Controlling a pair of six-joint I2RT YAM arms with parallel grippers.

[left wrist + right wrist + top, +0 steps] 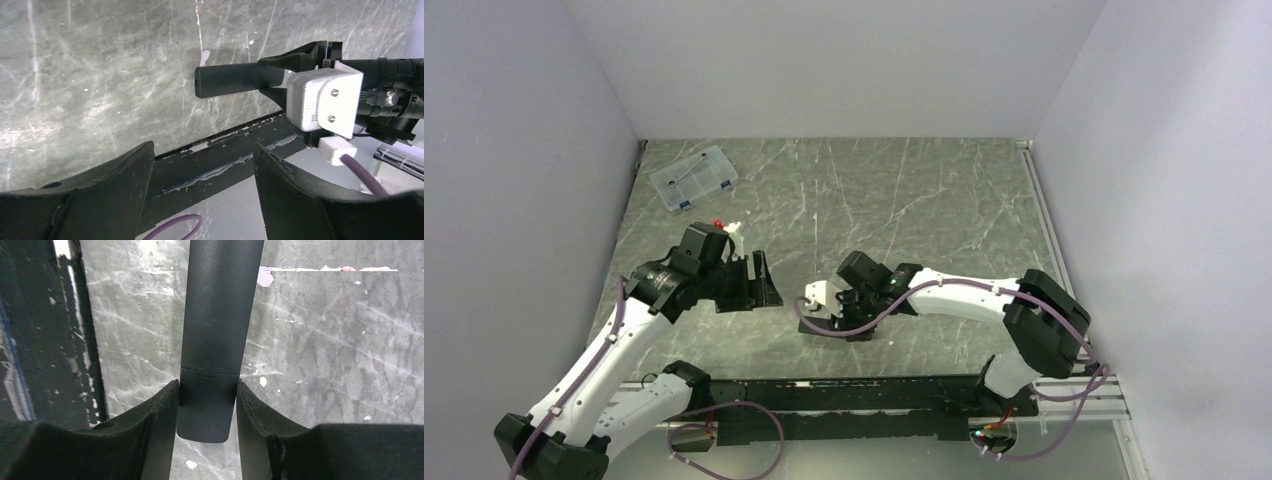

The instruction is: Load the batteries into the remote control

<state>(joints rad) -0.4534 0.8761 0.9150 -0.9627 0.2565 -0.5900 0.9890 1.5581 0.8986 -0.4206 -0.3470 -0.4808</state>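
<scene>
Being clamped near one end by the right gripper, the remote control is held over the table, its long axis reaching toward the left gripper, whose jaws are spread and empty near its free end.

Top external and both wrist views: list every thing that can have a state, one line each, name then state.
remote control: clamped near one end, sticking out lengthways past the fingers.
right gripper: shut on the remote control.
left gripper: open, nothing between its fingers.
compartment box: flat on the table's far part, on the left arm's side, apart from both arms; lid too small to judge.
</scene>
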